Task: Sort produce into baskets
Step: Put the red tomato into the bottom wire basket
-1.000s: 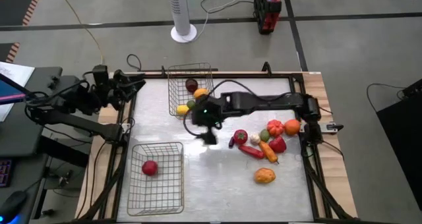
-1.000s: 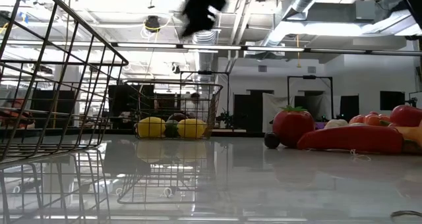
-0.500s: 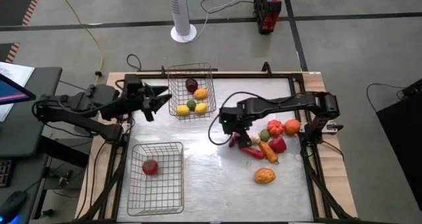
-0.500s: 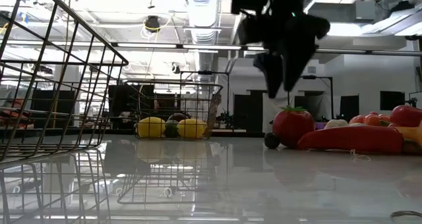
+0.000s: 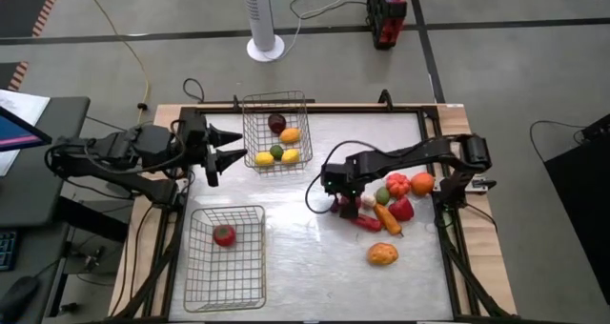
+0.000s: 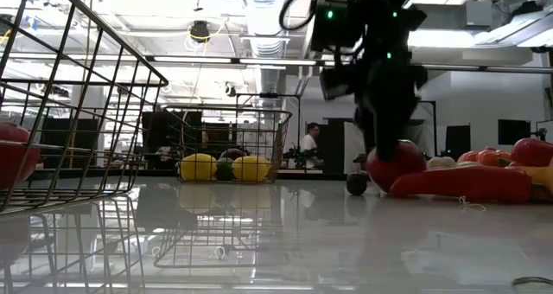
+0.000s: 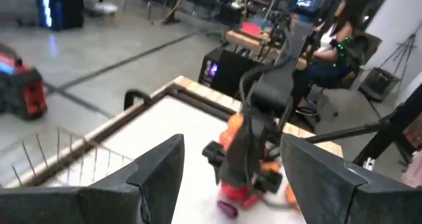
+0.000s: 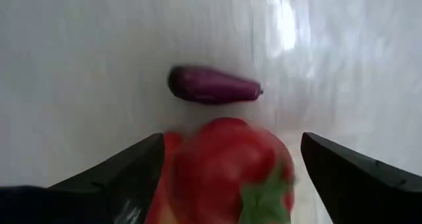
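Observation:
My right gripper [image 5: 338, 185] is open and low over a red tomato with a green stem [image 8: 224, 165], at the left end of the produce pile [image 5: 391, 205] on the table's right. Its fingers stand on either side of the tomato, which rests on the table; a small purple eggplant [image 8: 214, 85] lies just beyond. My left gripper [image 5: 227, 149] is open and empty at the table's left edge, beside the far basket [image 5: 276, 103], which holds yellow, green, orange and maroon pieces. The near basket [image 5: 195, 267] holds one red fruit [image 5: 224, 235].
The pile holds a red chili [image 5: 362, 219], a carrot [image 5: 387, 219], a red pepper [image 5: 402, 208], a tomato [image 5: 397, 184] and an orange piece [image 5: 421, 183]. An orange-yellow fruit [image 5: 382, 254] lies alone nearer the front. A person [image 6: 308, 145] sits in the room beyond.
My right gripper has gone from beside the far basket toward the table's right edge and come down over the red tomato. My left gripper has come in from beyond the table's left edge to the far basket's side. The red fruit in the near basket has shifted a little.

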